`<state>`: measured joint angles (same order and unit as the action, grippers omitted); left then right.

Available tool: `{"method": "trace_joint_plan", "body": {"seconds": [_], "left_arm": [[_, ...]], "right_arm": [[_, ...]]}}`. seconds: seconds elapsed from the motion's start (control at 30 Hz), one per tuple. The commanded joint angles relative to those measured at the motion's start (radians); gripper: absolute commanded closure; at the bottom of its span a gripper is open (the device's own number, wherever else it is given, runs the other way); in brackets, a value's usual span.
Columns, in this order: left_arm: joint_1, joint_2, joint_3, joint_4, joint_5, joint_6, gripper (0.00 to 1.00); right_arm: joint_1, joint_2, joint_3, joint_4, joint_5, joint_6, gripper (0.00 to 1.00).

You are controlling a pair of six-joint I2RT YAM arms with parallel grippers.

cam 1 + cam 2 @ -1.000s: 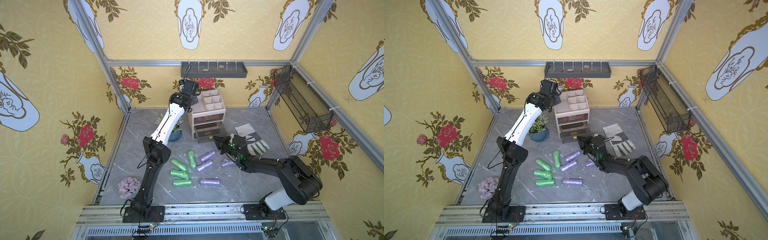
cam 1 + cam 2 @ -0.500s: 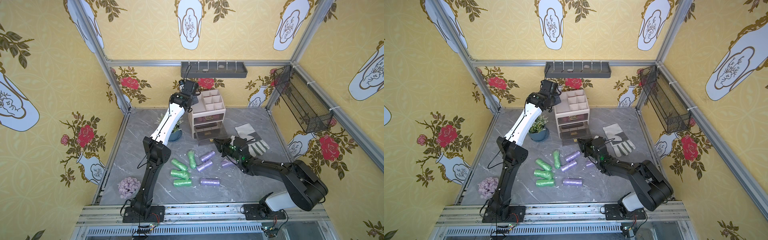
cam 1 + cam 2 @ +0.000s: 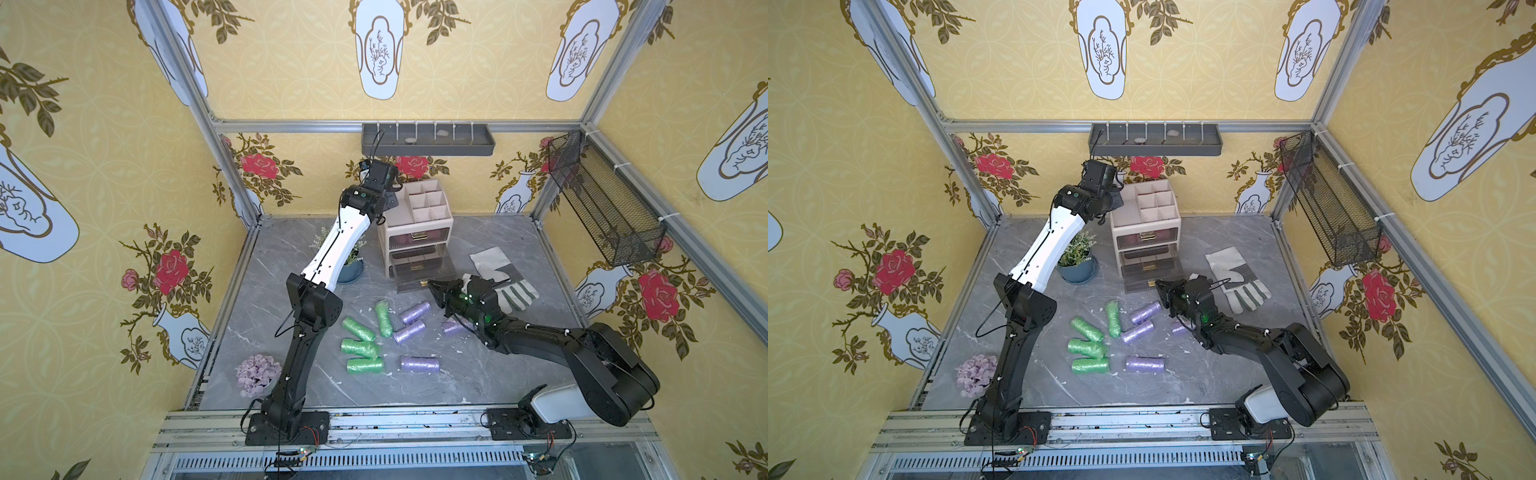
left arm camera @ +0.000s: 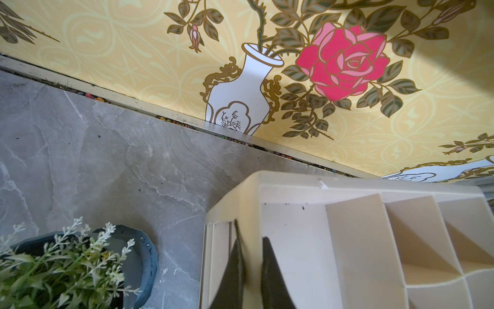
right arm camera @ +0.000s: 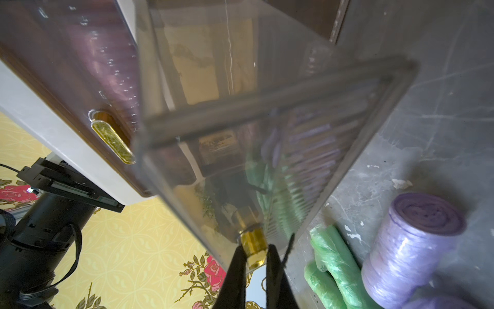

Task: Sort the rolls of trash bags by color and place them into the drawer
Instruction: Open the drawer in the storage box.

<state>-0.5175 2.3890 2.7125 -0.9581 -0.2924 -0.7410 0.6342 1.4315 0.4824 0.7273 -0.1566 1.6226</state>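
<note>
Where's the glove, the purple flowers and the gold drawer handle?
Grey-and-white work glove [image 3: 1239, 276]: in a top view, palm.
Lilac artificial flower cluster [image 3: 257, 372]: in a top view, lower left.
Small gold drawer handle [image 5: 254, 244]: right wrist view, outer end.

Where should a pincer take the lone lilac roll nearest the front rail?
Mid-length on the lilac roll, coming straight down from above, with the jaws closing across its round body. It lies on its side with bare table along both long flanks; the green roll sits off one end only.
</note>
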Motion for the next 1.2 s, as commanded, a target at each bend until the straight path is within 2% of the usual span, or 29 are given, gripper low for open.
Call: {"method": "trace_joint_plan", "body": {"seconds": [0.0, 0.3, 0.57, 0.77, 0.97, 1.17], "left_arm": [[0.001, 0.025, -0.008, -0.074, 0.045, -0.039, 1.0], [0.002, 0.021, -0.009, -0.065, 0.056, -0.035, 1.0], [0.002, -0.009, -0.05, -0.043, 0.052, -0.031, 0.98], [0.002, -0.045, -0.107, -0.014, 0.041, -0.032, 0.85], [0.002, -0.08, -0.147, -0.001, 0.026, -0.029, 0.62], [0.002, -0.117, -0.186, 0.016, 0.011, -0.012, 0.41]], "right_arm": [[0.003, -0.003, -0.009, -0.065, -0.04, -0.011, 0.94], [-0.002, -0.005, -0.013, -0.071, -0.063, -0.023, 0.9], [-0.018, -0.035, -0.004, -0.096, -0.067, -0.049, 0.76], [-0.019, -0.054, -0.007, -0.093, -0.064, -0.059, 0.63], [-0.026, -0.109, 0.005, -0.159, -0.067, -0.091, 0.52], [-0.05, -0.207, 0.029, -0.316, -0.068, -0.147, 0.45]]}}
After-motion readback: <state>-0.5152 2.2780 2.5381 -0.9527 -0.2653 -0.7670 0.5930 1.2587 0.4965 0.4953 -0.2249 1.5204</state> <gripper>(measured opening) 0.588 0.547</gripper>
